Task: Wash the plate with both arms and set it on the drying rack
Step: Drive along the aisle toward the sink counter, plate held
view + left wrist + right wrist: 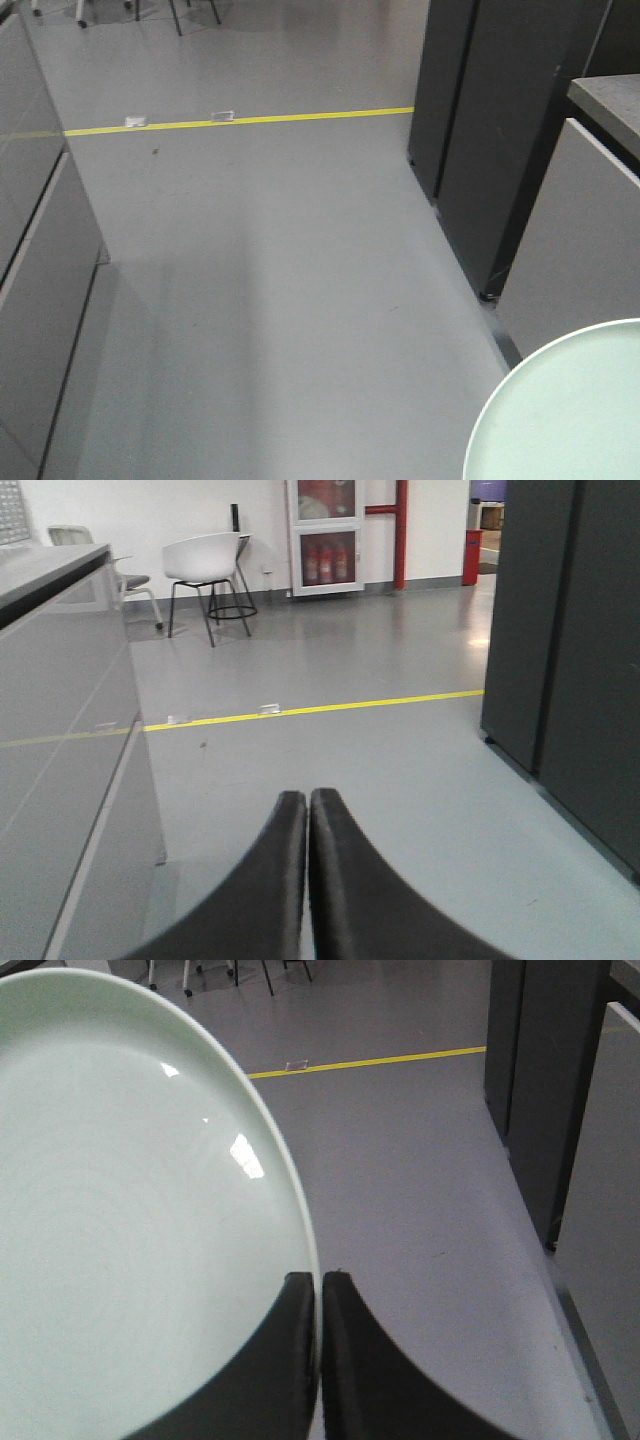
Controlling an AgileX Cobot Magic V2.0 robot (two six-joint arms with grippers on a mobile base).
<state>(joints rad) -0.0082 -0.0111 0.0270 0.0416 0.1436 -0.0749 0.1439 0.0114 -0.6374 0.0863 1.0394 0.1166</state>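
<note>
A round pale mint-green plate (130,1220) fills the left of the right wrist view, held in the air over the grey floor. My right gripper (319,1278) is shut on the plate's rim, one finger on each face. The same plate (575,410) shows at the bottom right corner of the front view. My left gripper (307,795) is shut with nothing between its fingers, pointing out over the floor. The drying rack is out of view.
Grey cabinet fronts (40,260) line the left side. Tall dark cabinets (500,130) and a pale counter unit (580,240) stand on the right. A yellow floor line (240,121) crosses farther off. A white chair (205,565) stands by the far wall.
</note>
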